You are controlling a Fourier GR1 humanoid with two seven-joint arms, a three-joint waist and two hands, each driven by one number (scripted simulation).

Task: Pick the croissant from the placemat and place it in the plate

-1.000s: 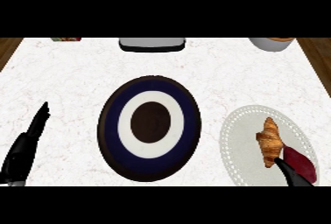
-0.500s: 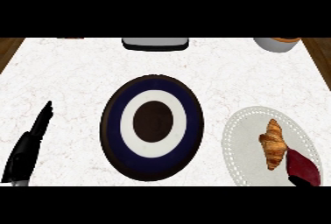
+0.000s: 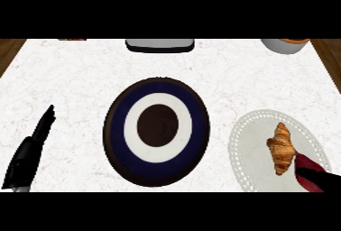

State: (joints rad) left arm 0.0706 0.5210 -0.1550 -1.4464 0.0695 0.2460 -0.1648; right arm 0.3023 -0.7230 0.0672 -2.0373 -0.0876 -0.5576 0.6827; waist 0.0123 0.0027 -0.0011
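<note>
Head view of a white, faintly veined table (image 3: 80, 81). At the lower left of the frame the left hand (image 3: 26, 158) rests open, its fingers (image 3: 45, 121) straight and pointing up the frame, holding nothing and well apart from everything else. At centre lies the plate (image 3: 118, 135): a glossy round dish with a dark rim, a deep blue band, a white ring and a dark middle, with nothing on it. To its right, just beside its rim, sits the placemat (image 3: 250, 144), a pale round mat with a beaded, lace-like border. The croissant (image 3: 282, 148) lies near the middle of this mat; it is golden-brown and ridged, tapering at both ends, with its long axis running almost straight up and down the frame. The right hand (image 3: 318, 177) enters at the lower right corner, just below and to the right of the croissant's lower end, and is much the nearer hand. It is largely cut off, so whether it is open or closed, or touching the pastry, cannot be told. By judgement, the coming move turns on closing across the pastry's short width, then carrying it leftward to the plate.
</note>
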